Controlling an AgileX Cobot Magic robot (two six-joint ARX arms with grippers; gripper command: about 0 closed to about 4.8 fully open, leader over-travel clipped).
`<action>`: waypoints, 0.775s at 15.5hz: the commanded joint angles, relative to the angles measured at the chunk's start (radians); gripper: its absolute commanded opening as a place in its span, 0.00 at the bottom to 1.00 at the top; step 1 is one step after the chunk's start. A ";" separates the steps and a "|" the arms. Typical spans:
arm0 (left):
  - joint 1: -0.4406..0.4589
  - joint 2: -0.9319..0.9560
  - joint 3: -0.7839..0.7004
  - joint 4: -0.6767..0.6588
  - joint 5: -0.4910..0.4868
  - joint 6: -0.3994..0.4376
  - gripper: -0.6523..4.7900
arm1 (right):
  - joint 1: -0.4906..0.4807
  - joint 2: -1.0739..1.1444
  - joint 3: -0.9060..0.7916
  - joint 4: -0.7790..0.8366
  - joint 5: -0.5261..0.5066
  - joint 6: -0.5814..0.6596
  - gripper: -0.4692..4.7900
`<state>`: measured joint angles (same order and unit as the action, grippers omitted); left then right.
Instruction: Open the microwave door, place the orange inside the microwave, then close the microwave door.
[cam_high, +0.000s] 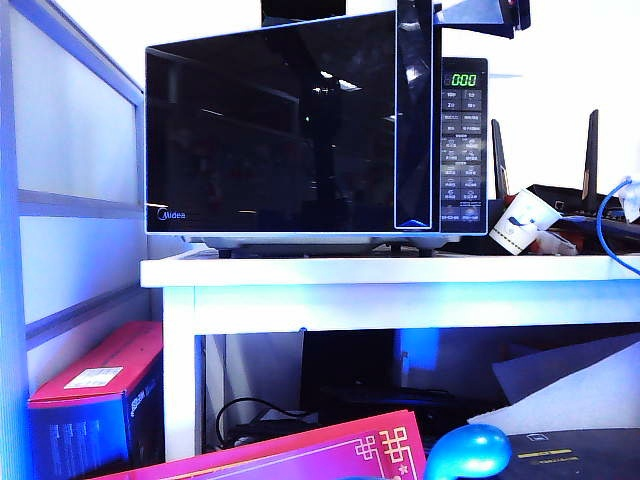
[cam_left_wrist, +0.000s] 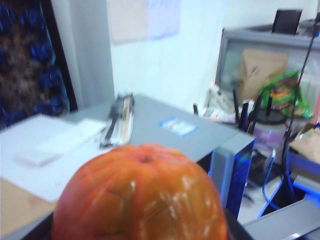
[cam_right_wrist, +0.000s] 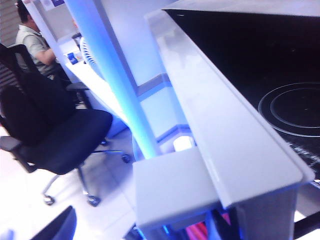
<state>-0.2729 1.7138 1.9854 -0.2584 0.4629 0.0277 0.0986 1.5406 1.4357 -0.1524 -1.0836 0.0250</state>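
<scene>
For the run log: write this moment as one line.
microwave door partly open | orange in left gripper | right gripper above door handle, open

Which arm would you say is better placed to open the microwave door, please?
Right: the right end effector hovers by the handle top of the partly open microwave door, while the left end effector appears to hold the orange.

Of the left gripper (cam_left_wrist: 234, 224), only matte black edges show, at 5 and 7 o'clock in its wrist view. At 1 o'clock in the exterior view, a grey wedge-shaped part with a dark end (cam_high: 484, 13), seemingly the right gripper.
</scene>
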 joint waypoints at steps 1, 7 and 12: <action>-0.001 0.042 0.005 0.042 0.002 0.002 0.46 | 0.027 -0.032 0.018 0.119 -0.091 0.006 0.73; -0.001 0.132 0.005 0.180 0.002 0.002 0.46 | 0.065 -0.033 0.018 0.120 -0.117 0.023 0.73; -0.007 0.187 0.005 0.195 0.002 0.002 0.46 | 0.065 -0.037 0.018 0.126 -0.126 0.028 0.73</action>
<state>-0.2783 1.8992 1.9854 -0.0856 0.4629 0.0277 0.1467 1.5280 1.4284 -0.1673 -1.1526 0.0723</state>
